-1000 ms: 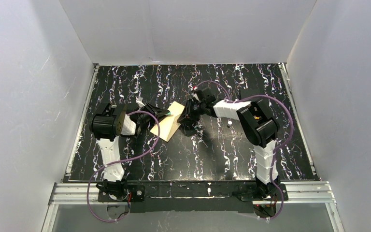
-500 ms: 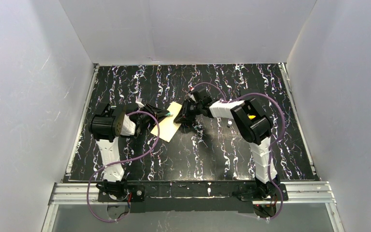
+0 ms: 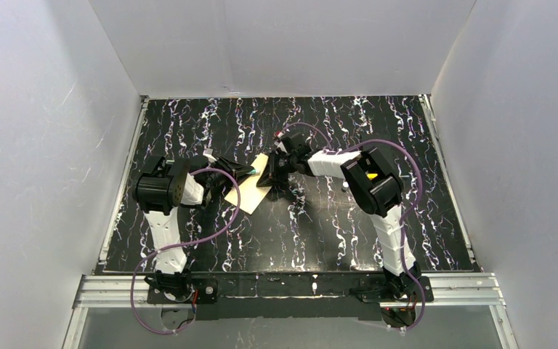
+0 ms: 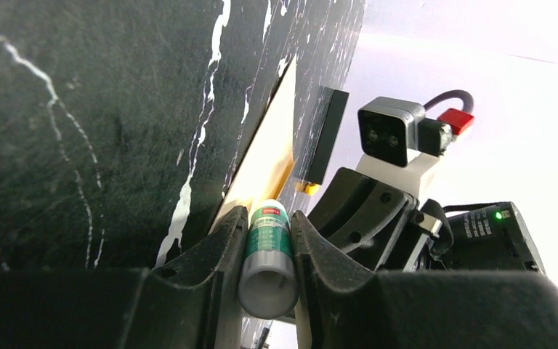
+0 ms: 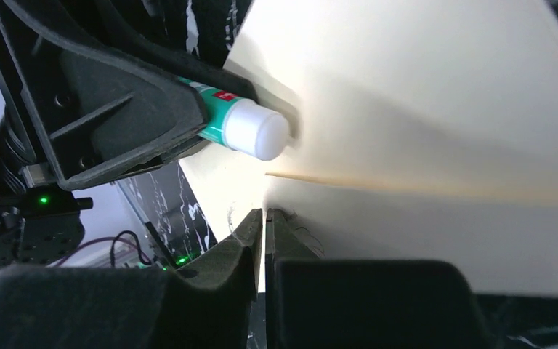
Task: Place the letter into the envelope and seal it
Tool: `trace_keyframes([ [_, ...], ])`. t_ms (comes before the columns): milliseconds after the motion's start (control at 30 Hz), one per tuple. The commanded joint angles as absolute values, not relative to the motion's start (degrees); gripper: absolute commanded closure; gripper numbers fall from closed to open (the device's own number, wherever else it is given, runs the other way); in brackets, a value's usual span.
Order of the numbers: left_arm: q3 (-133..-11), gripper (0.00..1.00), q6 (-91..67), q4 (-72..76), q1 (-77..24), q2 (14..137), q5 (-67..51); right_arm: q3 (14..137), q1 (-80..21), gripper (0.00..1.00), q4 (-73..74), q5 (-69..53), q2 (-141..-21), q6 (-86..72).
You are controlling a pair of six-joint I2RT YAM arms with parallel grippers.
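Left tool (image 4: 268,227) is clamped on a glue stick (image 4: 265,254), with its white end at the paper; I can't tell whether it's touching or just off. Right tool (image 5: 265,218) is pinched together on a thin paper edge. That reads as the raised flap of the envelope (image 3: 248,195) — in the right wrist view a crease line runs off from the pinch. Envelope sits mid-worktop (image 3: 349,225) between the two arms, angled, with its far end at the tools. Letter isn't visible as a separate sheet, so I can't tell if it's inside.

Handling: paper is light, thin and floppy. It probably buckles under any push from the stick and slides on the glossy worktop. Best hold is the flap edge, pinched flat — gives the stick some backing. Press lightly or the flap may crease or tear.
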State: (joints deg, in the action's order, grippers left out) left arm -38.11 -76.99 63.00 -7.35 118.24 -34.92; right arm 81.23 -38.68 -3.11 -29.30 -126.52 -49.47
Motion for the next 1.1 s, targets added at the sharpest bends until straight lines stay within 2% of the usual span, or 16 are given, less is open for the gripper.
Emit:
trace_keyframes([
  [0, -35.9, 1.00, -74.5, 54.7, -7.4, 117.3, -31.1, 82.9, -41.2, 0.86, 3.8, -27.2, -128.8, -42.8],
  [267, -35.3, 1.00, -74.0, 54.2, -7.4, 117.0, -31.1, 82.6, -40.8, 0.86, 5.5, -21.9, -127.2, -42.4],
  [700, -36.0, 1.00, -73.0, 53.0, -7.5, 116.6, -31.4, 77.7, -38.9, 0.86, -11.1, -24.2, -125.3, -53.7],
  [900, -36.3, 1.00, -72.7, 51.8, -7.4, 116.2, -30.5, 79.4, -38.8, 0.86, -8.2, -23.8, -126.2, -52.2],
  [1067, -35.9, 1.00, -73.0, 50.5, -7.4, 115.4, -27.8, 80.4, -41.2, 0.88, -1.9, -25.0, -126.9, -43.3],
])
